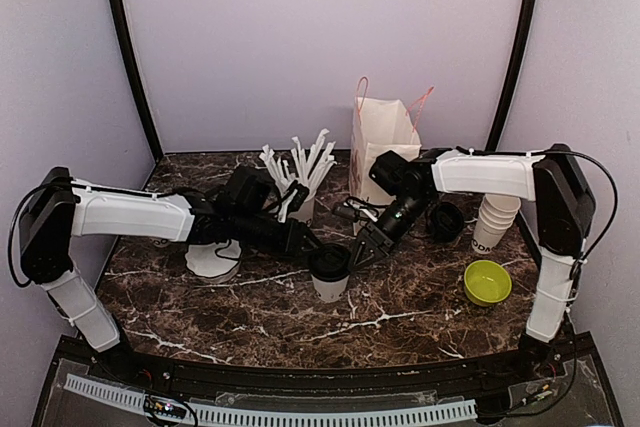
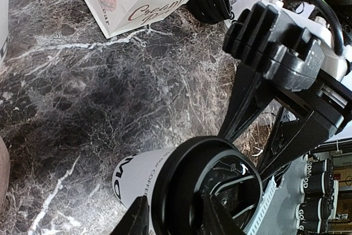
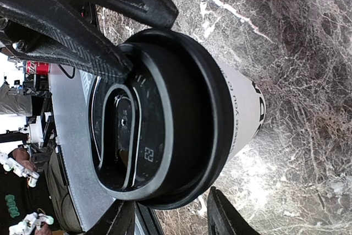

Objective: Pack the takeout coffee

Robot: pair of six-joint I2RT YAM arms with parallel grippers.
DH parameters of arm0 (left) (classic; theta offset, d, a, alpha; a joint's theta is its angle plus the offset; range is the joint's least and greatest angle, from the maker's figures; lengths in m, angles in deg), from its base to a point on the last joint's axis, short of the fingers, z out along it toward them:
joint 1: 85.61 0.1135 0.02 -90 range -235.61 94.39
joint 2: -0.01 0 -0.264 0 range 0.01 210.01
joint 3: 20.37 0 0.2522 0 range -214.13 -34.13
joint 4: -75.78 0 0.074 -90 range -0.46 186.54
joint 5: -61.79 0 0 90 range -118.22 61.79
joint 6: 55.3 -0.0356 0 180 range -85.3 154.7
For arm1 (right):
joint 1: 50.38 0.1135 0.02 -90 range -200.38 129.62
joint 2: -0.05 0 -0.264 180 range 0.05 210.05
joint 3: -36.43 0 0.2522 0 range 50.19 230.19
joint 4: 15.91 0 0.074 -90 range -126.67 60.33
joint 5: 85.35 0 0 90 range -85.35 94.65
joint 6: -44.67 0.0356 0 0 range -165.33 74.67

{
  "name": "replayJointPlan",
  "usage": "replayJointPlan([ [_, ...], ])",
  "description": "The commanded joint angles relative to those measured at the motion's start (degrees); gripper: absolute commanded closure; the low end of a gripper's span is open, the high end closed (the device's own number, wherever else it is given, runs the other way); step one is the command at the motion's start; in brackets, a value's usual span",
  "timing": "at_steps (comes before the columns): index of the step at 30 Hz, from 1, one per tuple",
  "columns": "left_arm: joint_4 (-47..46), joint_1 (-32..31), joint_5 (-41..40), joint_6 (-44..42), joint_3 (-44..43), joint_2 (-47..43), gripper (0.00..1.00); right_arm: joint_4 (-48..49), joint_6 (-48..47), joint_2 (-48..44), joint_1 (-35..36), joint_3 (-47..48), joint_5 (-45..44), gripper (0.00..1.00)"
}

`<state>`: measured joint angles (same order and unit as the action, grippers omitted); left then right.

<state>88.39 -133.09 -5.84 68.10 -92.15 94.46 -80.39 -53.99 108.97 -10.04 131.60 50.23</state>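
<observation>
Standing upright — white paper cup [image 1: 330, 285], black lid [image 1: 329, 261], black lettering [image 2: 124, 173]

Top view from high and behind, looking down on the whole table [image 1: 400, 322]. Wrist views very near, facing inward from opposite sides. Shared by all three: the cup [image 1: 331, 285], mid-frame overhead.

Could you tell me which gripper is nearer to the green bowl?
Right. The right gripper sits left of the green bowl, beside the lidded cup; the left gripper is beyond that cup.
</observation>
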Motion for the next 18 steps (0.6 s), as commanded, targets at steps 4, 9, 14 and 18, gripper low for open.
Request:
replayJointPlan([
  [4, 5.64, -0.22, -1.03, 0.23, 4.41, 1.23, 0.67, 5.99, 3.63, 2.55, 0.63, -4.89, -21.73, 0.57],
  [9, 6.84, -0.24, -2.01, -0.21, 4.63, 1.48, 0.68, 5.42, 2.32, 3.42, 0.74, -5.52, -25.53, 0.59],
  [14, 5.31, -0.31, -1.08, -2.64, 3.26, -0.10, 0.60, 1.68, -1.61, -0.84, 0.71, -1.74, -13.07, 0.59],
  [18, 7.60, -0.81, -1.84, -6.98, -0.89, -3.17, 0.47, -1.37, -3.27, -4.58, 0.31, 1.09, -7.71, 0.56],
])
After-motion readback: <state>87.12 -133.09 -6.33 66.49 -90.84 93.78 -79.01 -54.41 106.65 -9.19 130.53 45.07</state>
